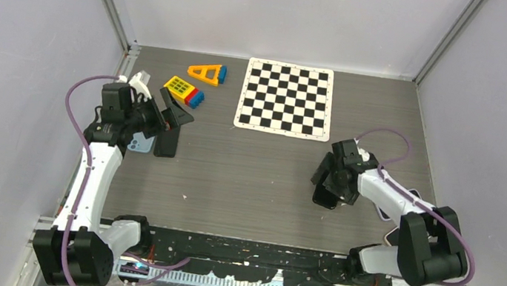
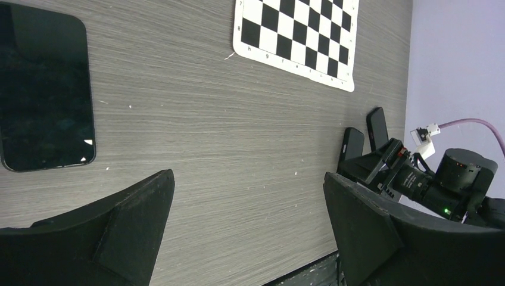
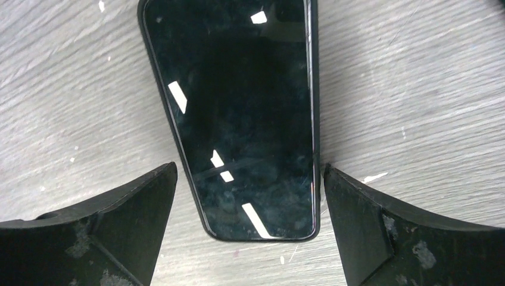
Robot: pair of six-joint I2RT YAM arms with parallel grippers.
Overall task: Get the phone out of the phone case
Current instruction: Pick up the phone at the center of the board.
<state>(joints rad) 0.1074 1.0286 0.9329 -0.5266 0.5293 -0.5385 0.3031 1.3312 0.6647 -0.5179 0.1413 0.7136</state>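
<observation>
Right wrist view is showing the right gripper [image 3: 248, 168] hovering, jaws spread wide, astride the glossy black phone [image 3: 238, 113] lying face-up on the grey wood-grain table [image 3: 417, 119] right of centre, seemingly lining up to pinch its long edges, while the left gripper [image 2: 248, 174] is hanging equally spread.

L arm [image 1: 99, 166] reaches fwd, R arm [image 1: 389, 193] folds inward; L fingers [image 2: 107, 235] & R fingers [image 3: 107, 232] both spread wide.

the left arm [image 1: 98, 173] and right arm [image 1: 393, 196] have white links between boxy black joints. a purple cable [image 1: 68, 96] loops along each. the right arm's black wedge fingers [image 3: 381, 238] carry pale scuffs.
</observation>
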